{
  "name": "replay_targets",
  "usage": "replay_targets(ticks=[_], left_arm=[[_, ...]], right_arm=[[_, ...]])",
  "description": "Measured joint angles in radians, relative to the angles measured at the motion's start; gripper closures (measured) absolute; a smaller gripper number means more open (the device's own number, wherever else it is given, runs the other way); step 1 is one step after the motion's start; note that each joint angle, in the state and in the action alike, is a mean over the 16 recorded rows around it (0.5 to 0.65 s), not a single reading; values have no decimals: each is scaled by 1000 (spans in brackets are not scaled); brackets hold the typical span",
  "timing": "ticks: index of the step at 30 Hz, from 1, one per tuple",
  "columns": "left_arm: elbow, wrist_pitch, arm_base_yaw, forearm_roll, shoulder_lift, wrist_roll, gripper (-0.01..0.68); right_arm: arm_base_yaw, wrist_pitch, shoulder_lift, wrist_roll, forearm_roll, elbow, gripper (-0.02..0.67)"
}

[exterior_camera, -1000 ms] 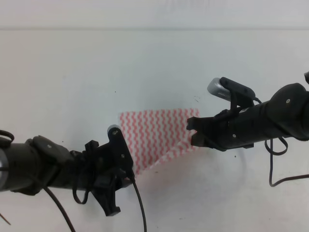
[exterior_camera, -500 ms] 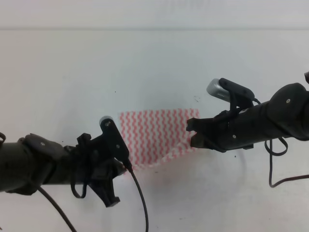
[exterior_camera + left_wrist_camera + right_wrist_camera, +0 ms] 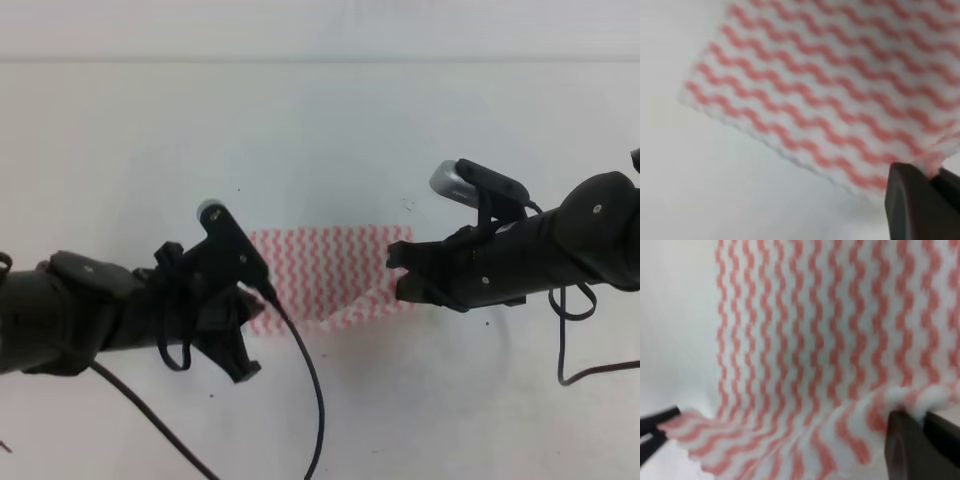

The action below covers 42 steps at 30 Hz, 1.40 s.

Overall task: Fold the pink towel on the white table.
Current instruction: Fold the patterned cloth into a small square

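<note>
The pink towel (image 3: 330, 272), white with pink wavy stripes, lies in the middle of the white table (image 3: 320, 130). My left gripper (image 3: 256, 298) is at its near-left corner and my right gripper (image 3: 397, 272) at its near-right corner. In the left wrist view most of the striped towel (image 3: 830, 95) lies flat on the table, and the left gripper (image 3: 935, 176) is shut on a corner of it. The right wrist view shows the towel (image 3: 830, 350) rising and draping, with the right gripper (image 3: 923, 421) shut on a bunched corner. The near edge is lifted off the table.
Black cables trail from the left arm (image 3: 300, 400) and the right arm (image 3: 575, 340) over the table. The table's far edge (image 3: 320, 60) runs across the top of the high view. A dark tip (image 3: 655, 432) of the other gripper shows at the right wrist view's lower left.
My left gripper has moved away from the near edge toward the far side, carrying the towel's near-left corner; the visible towel is now shorter front to back. The right arm has barely moved.
</note>
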Motion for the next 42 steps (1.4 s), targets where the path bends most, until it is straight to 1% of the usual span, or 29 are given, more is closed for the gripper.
replay_targets(ticks=[21, 42], left_arm=[[-126, -66, 0, -20, 92, -36, 674], [-185, -116, 0, -61, 138, -46, 674]], right_arm=[[0, -60, -3, 5, 2, -7, 665], [-6, -29, 94, 4, 0, -118, 663]])
